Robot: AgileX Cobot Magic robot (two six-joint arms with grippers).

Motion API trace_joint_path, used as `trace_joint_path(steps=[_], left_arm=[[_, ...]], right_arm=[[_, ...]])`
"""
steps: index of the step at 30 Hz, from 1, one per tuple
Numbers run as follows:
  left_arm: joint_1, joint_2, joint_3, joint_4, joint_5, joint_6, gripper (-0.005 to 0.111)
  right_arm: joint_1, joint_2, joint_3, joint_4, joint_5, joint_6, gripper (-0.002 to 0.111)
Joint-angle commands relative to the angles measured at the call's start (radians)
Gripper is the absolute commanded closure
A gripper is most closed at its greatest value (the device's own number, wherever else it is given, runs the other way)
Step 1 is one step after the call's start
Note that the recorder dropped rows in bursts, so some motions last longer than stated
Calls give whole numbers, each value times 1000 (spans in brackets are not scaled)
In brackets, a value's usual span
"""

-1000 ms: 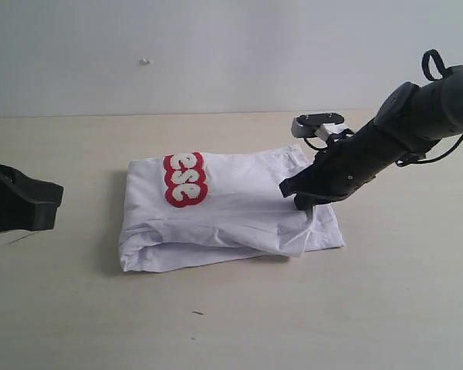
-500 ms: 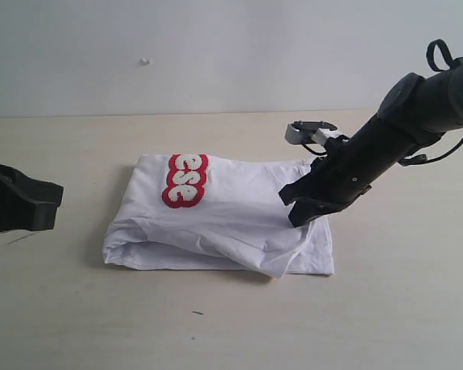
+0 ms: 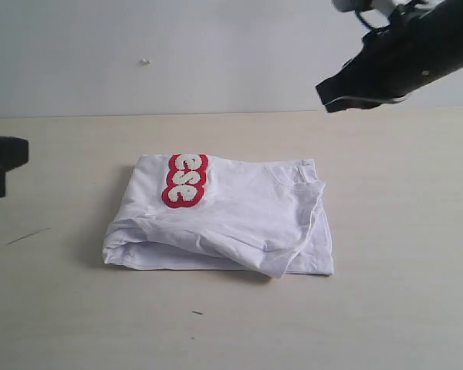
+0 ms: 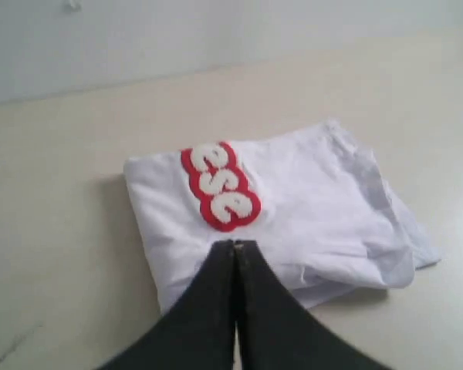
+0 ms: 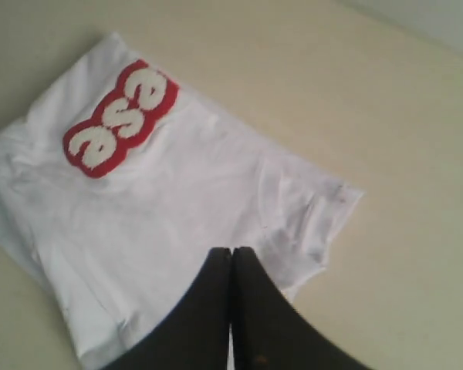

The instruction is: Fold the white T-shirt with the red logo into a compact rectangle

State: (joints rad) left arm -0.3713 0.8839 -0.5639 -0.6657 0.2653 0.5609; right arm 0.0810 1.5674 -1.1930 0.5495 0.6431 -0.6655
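Observation:
The white T-shirt (image 3: 231, 216) lies folded in a thick rectangle in the middle of the table, also seen in the left wrist view (image 4: 309, 200) and the right wrist view (image 5: 177, 208). Part of the red logo (image 3: 185, 179) shows on its upper fold near the far left corner, reading "ese" (image 4: 221, 185) (image 5: 119, 117). My right gripper (image 5: 232, 252) is shut and empty, raised well above the shirt; its arm (image 3: 393, 58) hangs at the upper right. My left gripper (image 4: 234, 245) is shut and empty, off the shirt's left side, where only a dark part (image 3: 1, 163) shows.
The beige table (image 3: 231, 324) stretches all round the shirt. A pale wall (image 3: 177, 54) rises behind the far edge. A small dark speck (image 3: 196, 312) lies on the table in front of the shirt.
My right gripper has lifted off the shirt's right end and risen up and to the right. The shirt has settled a little lower and to the left. The left arm has drawn back leftward.

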Motion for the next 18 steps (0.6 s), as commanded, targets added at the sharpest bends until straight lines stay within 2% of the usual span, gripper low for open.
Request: trace_joint_path(steps=[1,8,11,18], left_arm=[[1,-162,48,-11,-56,-23,107],[1,-461,167,-11,-24,-18,107],[1,-558,227,3,-36,-18,107],[1,-647,268,8,-13,-18,107]], right_arm=[[0,-238,169,-32,-129,17,108],[0,-692,449,-32,-313,-1,108],[0,-805,520,-34,-387,-14,108],[0,-925,576,-32,-357,12,108]])
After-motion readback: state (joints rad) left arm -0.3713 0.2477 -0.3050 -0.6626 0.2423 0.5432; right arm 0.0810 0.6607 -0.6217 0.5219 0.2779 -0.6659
